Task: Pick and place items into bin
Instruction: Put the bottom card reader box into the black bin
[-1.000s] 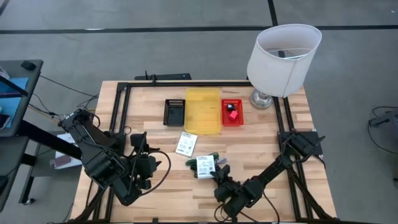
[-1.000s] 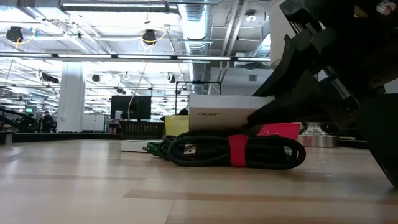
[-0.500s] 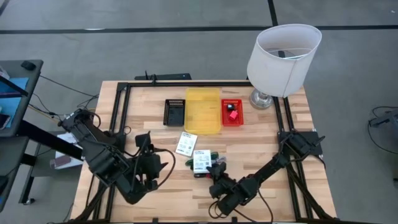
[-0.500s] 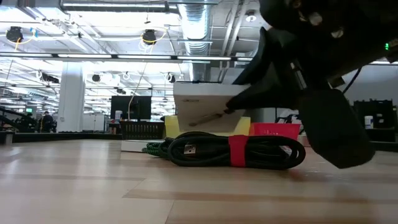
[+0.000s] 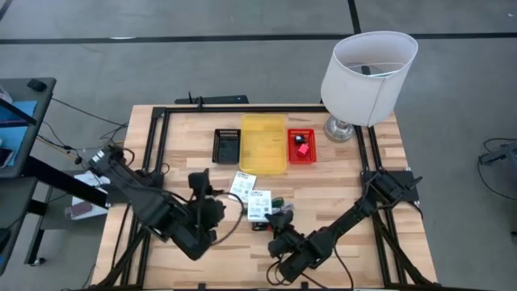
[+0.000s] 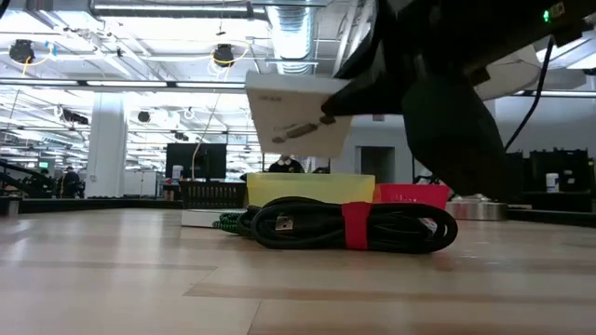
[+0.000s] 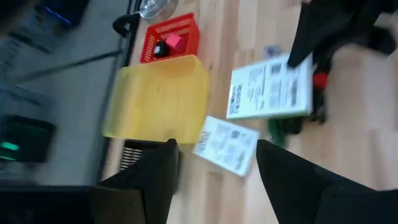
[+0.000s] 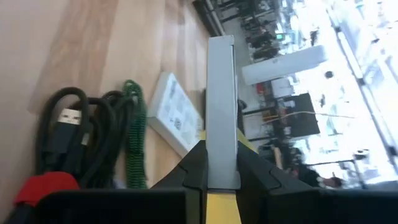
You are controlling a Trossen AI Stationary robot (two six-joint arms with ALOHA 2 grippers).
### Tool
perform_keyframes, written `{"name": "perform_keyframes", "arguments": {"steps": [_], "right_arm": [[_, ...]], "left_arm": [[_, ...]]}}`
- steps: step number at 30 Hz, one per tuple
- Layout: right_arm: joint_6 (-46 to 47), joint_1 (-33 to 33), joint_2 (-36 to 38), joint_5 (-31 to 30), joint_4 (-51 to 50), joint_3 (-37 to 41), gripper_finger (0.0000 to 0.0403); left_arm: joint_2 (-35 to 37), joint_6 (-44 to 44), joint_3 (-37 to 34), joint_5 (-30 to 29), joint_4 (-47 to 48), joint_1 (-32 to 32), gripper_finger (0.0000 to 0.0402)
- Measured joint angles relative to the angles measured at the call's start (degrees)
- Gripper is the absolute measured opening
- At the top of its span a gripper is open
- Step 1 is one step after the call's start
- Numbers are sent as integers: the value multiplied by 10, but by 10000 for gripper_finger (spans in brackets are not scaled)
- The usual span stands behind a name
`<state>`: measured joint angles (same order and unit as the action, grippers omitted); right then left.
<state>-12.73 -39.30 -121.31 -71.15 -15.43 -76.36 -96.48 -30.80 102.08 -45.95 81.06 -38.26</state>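
Observation:
A white labelled flat pack (image 5: 258, 206) is up in the air in my right gripper (image 5: 273, 215), above a coil of black cable with a red strap (image 6: 354, 224) and a green cord (image 8: 133, 118). It also shows in the low view (image 6: 291, 113) and the left wrist view (image 7: 271, 91). A second white pack (image 5: 241, 185) lies flat on the table near the yellow bin (image 5: 263, 144). The red bin (image 5: 301, 146) holds a red piece (image 7: 175, 43) and a black cube. My left gripper (image 5: 200, 187) hovers open left of the packs, touching nothing. My right gripper pinches the white pack between its two fingers at one edge (image 8: 221, 163), the pack standing edge-on between them in the right wrist view. The fingers (image 6: 346, 93) come at it from the table's near-right side. The pack is lifted clear of the table and tilted.
A black bin (image 5: 228, 144) stands left of the yellow one, all three in a row at the far side. A lamp with a white shade (image 5: 368, 66) stands at the far right corner. Bare wood lies toward the near edge (image 6: 140, 279).
My right gripper has risen and moved toward the far left, carrying the white pack from just above the cable coil to well clear of it. My left arm has swung toward the table's middle, nearer the packs.

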Motion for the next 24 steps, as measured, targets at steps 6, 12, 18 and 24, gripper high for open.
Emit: {"name": "perform_keyframes", "arguments": {"steps": [6, 12, 18, 24], "right_arm": [[-13, -9, 0, -38, -9, -15, 42], [-41, -15, 1, -58, -10, -43, 42], [-84, -21, 1, -72, -9, -82, 42], [-129, -23, 1, -85, -7, -123, 42]], "left_arm": [[-70, 77, -1, -54, 42, -9, 210], [-121, 141, -1, -131, 56, -31, 210], [-135, 146, -1, -172, 48, -41, 210], [-134, 177, -1, -176, 2, -42, 210]]}}
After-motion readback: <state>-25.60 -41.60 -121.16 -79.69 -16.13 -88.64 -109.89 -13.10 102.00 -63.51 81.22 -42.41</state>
